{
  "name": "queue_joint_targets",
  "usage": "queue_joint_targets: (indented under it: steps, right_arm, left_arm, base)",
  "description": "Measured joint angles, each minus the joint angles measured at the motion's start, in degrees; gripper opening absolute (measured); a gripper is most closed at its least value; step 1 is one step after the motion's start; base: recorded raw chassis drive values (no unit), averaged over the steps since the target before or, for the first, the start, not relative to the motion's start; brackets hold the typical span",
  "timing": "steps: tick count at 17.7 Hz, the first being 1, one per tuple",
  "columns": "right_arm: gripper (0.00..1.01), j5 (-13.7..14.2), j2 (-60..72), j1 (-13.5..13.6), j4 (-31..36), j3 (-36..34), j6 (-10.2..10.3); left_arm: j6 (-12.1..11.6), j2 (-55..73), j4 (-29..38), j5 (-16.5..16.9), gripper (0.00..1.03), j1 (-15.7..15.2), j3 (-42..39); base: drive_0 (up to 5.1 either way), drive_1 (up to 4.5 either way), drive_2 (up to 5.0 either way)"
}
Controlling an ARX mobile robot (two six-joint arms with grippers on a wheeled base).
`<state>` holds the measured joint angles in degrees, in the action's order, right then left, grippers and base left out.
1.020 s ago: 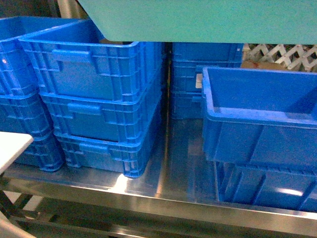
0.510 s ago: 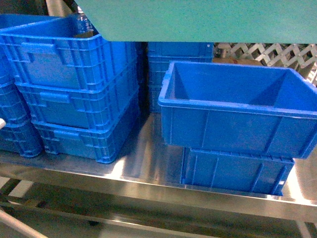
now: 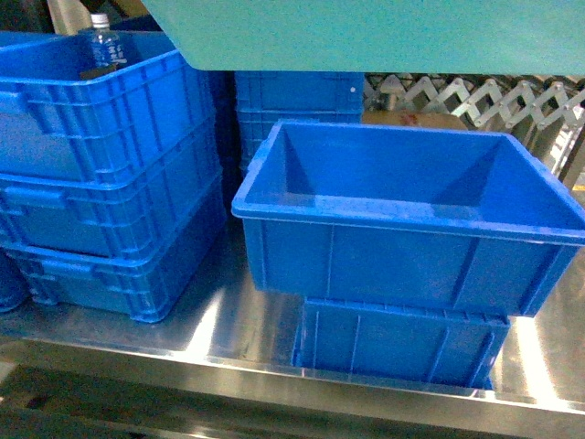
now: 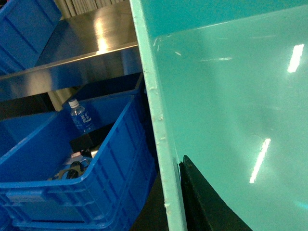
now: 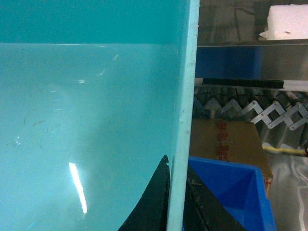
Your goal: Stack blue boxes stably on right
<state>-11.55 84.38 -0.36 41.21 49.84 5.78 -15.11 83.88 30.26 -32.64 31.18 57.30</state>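
A light turquoise tub (image 3: 366, 32) hangs across the top of the head view, above the royal-blue crates. In the left wrist view its glossy inside (image 4: 231, 96) fills the right half. My left gripper (image 4: 172, 168) is shut on its thin rim, one black finger (image 4: 197, 202) inside the wall. In the right wrist view the tub (image 5: 86, 120) fills the left. My right gripper (image 5: 177, 163) is shut on the opposite rim, with a finger on each side.
On the steel shelf (image 3: 247, 338) an open royal-blue crate (image 3: 411, 265) sits askew on a lower one (image 3: 393, 343). Left is a stack of three crates (image 3: 101, 174) holding a water bottle (image 3: 105, 46). Behind are more crates (image 3: 292, 101), a cardboard box (image 5: 226, 139) and a lattice barrier (image 3: 475, 91).
The whole scene has slid left in the head view, bringing the right-hand pair of crates toward the centre. The tub stays at the top of the frame.
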Motion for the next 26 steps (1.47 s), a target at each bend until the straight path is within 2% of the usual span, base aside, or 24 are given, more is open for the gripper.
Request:
queue_joint_targets:
  steps: [5, 12, 26]
  right_arm:
    - [0.07, 0.0, 0.0, 0.0, -0.1, 0.0, 0.0]
    - [0.07, 0.0, 0.0, 0.0, -0.2, 0.0, 0.0]
    - [0.07, 0.0, 0.0, 0.0, -0.2, 0.0, 0.0]
  left_arm:
    - [0.0, 0.0, -0.1, 0.2, 0.02, 0.0, 0.0]
    - [0.0, 0.1, -0.2, 0.1, 0.02, 0.0, 0.0]
    - [0.0, 0.2, -0.2, 0.4, 0.02, 0.0, 0.0]
  base:
    - [-0.3, 3.99, -4.5]
    - [0.4, 1.43, -0.6]
    - [0.0, 4.32, -4.3]
